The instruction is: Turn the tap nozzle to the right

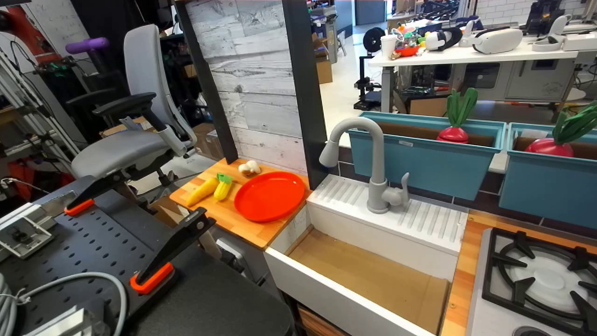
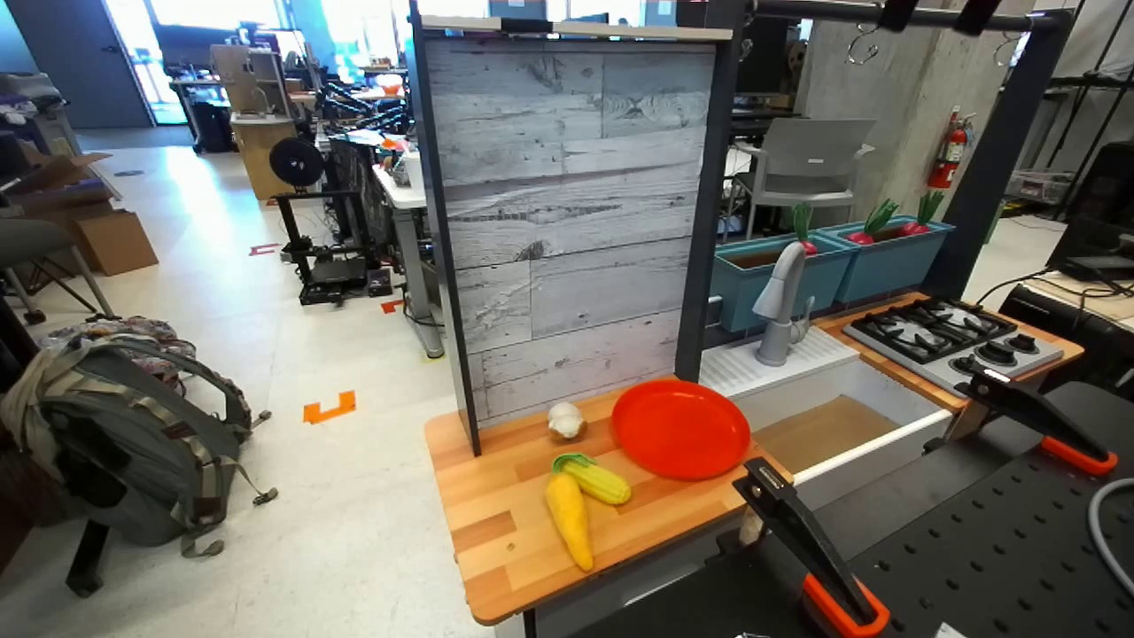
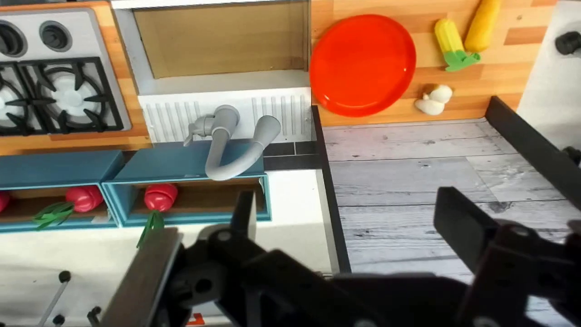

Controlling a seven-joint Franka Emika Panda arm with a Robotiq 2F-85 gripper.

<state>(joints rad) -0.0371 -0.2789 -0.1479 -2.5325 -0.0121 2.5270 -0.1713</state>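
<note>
The tap nozzle, a tall grey gooseneck spout, shows in both exterior views [image 1: 378, 151] [image 2: 780, 292] and in the wrist view [image 3: 247, 158]. It rises from the ribbed back ledge of the white sink [image 1: 298, 268]. Its downturned end points toward the red-plate side, over the ledge rather than the basin. The short grey lever handle [image 1: 404, 186] is on the opposite side of its base. My gripper [image 3: 347, 197] is open and empty, away from the spout. Two dark tips at the top edge of an exterior view [image 2: 937, 13] look like its fingers.
The red plate [image 1: 269, 196], yellow squash [image 2: 569, 523], corn [image 2: 598, 481] and a white bulb [image 2: 565, 421] lie on the wooden counter. A tall plank panel [image 2: 576, 204] stands beside the sink. Teal planters [image 1: 419, 163] stand behind the spout. A stove [image 1: 545, 280] adjoins the sink.
</note>
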